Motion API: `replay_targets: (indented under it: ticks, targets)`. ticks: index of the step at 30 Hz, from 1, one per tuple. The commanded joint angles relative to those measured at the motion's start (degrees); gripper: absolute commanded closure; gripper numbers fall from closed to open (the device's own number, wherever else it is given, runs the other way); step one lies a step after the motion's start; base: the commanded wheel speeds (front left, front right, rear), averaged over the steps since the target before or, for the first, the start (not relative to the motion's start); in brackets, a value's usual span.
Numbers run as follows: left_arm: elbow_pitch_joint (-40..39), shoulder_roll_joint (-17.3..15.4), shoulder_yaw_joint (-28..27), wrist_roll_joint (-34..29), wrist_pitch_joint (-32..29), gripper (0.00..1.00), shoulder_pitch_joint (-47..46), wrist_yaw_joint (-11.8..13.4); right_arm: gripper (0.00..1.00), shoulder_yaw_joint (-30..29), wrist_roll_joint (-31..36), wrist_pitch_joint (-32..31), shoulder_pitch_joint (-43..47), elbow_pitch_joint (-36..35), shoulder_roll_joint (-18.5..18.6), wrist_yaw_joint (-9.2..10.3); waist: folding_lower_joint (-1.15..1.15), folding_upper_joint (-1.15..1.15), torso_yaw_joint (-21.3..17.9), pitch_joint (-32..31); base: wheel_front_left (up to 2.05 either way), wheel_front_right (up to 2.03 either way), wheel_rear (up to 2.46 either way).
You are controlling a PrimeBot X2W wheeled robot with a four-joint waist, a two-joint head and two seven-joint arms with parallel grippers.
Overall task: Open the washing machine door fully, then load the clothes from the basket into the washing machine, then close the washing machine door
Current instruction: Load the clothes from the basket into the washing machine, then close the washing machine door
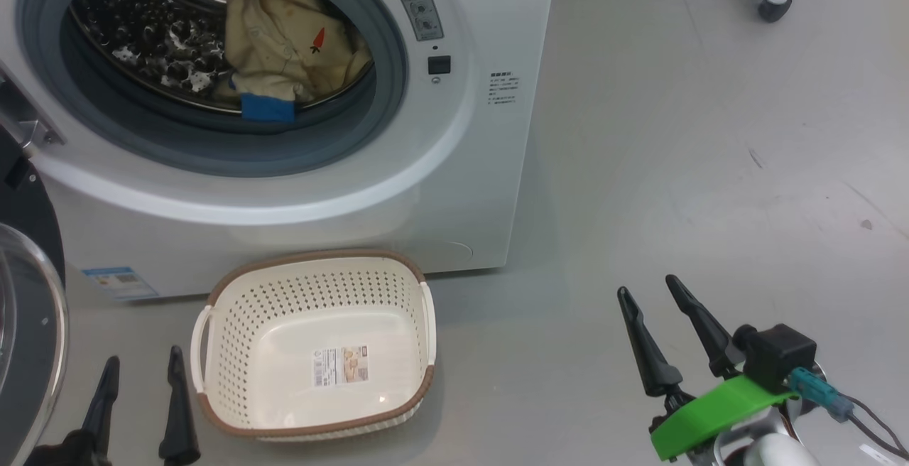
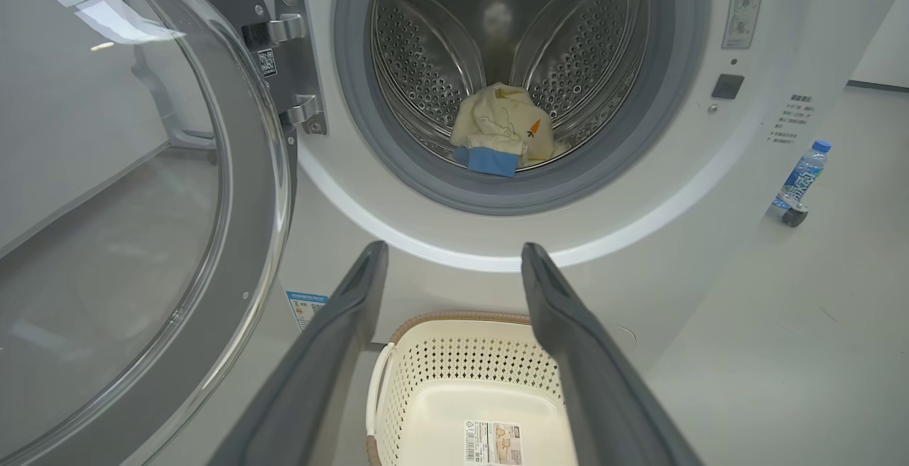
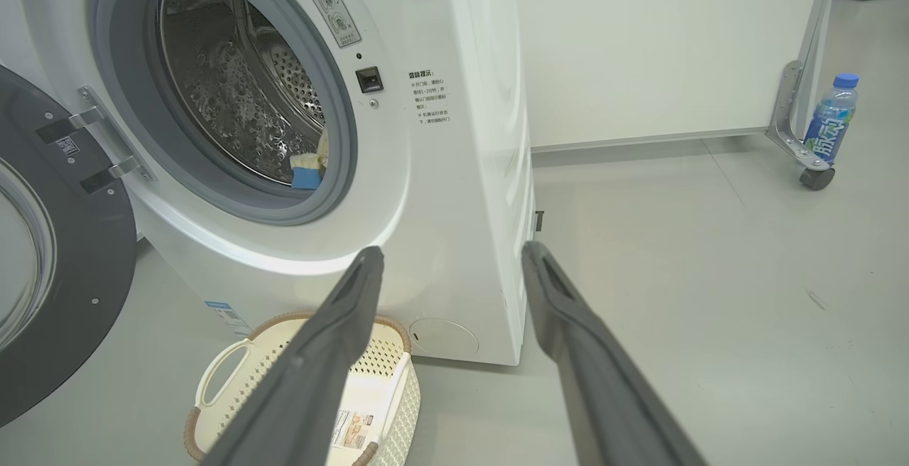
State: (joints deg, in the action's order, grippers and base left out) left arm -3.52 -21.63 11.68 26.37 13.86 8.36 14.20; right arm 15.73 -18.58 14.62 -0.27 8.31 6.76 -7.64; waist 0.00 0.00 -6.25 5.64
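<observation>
Low at seven o'clock in the head view, the left fingers (image 1: 176, 395) stood spread wide, holding nothing; the right fingers (image 1: 643, 345), at four o'clock, gaped empty, both pointing upward. At the left pair's three o'clock sat the basket (image 1: 319, 294) on the grey floor (image 1: 675, 168). At the basket's twelve o'clock the clothes (image 1: 284, 47) lay inside the washing machine (image 1: 454, 189), the washing machine door (image 1: 35, 224) open at nine.

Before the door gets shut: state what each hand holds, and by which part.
Nothing is held: the left hand and right hand are open and empty; the clothes lie in the drum.
</observation>
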Motion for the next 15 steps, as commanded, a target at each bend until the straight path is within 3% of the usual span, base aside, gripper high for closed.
replay_targets:
  ticks: [1, 8, 15]
  targets:
    - [-1.2, -0.7, -2.4, 0.3, 0.7, 0.0, -2.8, 4.4, 0.0, 0.9, 0.5, 0.4, -2.0, -1.8, 0.6, 0.15, 0.0, 0.0, 0.0, 0.0, 0.0, 0.0, 0.0]
    - [-1.0, -0.6, -2.5, 0.2, 0.8, 0.0, -3.2, 4.3, 0.0, 0.9, 0.3, 0.4, -2.2, -1.9, 0.7, 0.15, 0.0, 0.0, 0.1, 0.5, -0.14, 0.14, 0.0]
    - [-0.4, -0.4, -2.5, 0.1, 0.9, 0.0, -3.4, 4.5, 0.0, 0.9, 0.3, 0.4, -2.0, -1.8, 0.7, 0.15, 0.0, 0.0, 0.2, 0.5, -1.01, 1.01, 0.0]
